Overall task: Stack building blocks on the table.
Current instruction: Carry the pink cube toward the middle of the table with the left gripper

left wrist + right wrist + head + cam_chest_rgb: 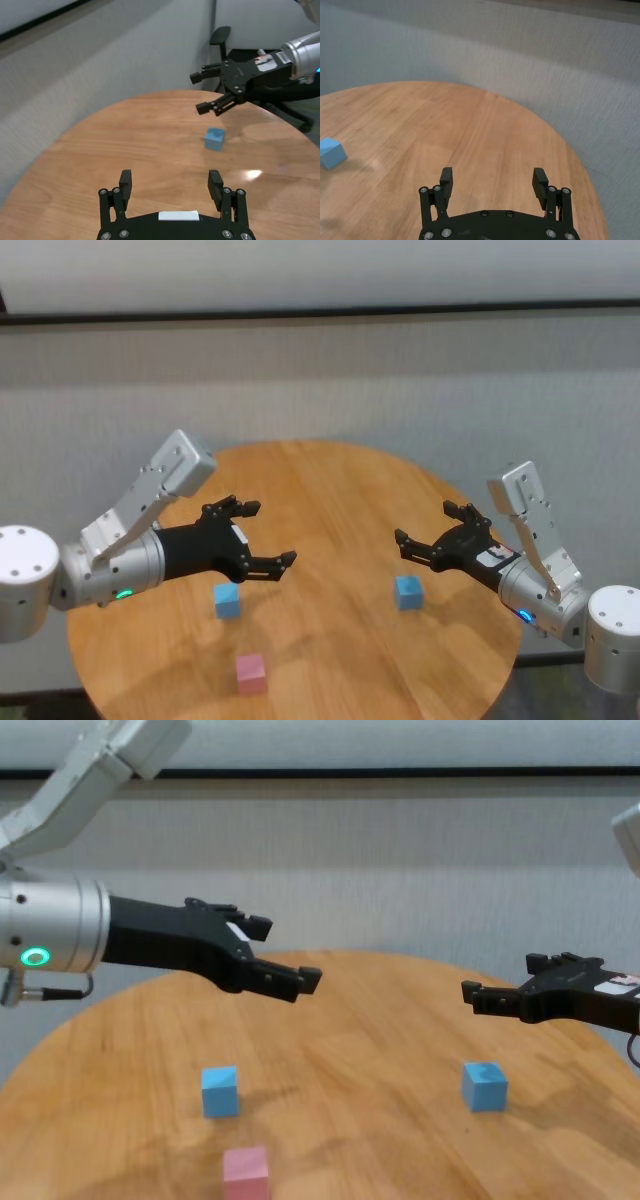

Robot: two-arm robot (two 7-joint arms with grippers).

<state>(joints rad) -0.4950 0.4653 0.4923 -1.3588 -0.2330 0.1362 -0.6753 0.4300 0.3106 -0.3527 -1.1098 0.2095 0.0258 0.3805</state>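
Left gripper (262,533): hung above the table's left half, over the left blue block and clear of it; fingers spread wide, nothing between them.
Right gripper (432,530): hung above the table's right half, just right of and above the right blue block; fingers spread wide, nothing held.
Table (330,500): large round top of light brown wood-grain planks, carrying all three blocks.
Left arm (125,540): silver forearm with a green light, reaching in from the left edge.
Right arm (535,560): silver forearm reaching in from the right edge.
Left blue block (227,600): light blue cube resting on the table's left side, beneath the left gripper, untouched.
Right blue block (407,592): light blue cube resting on the table's right side, near the right gripper's tips, untouched.
Pink block (250,673): pale pink cube at the near edge, just near and slightly right of the left blue block, apart from it; no block stacked.
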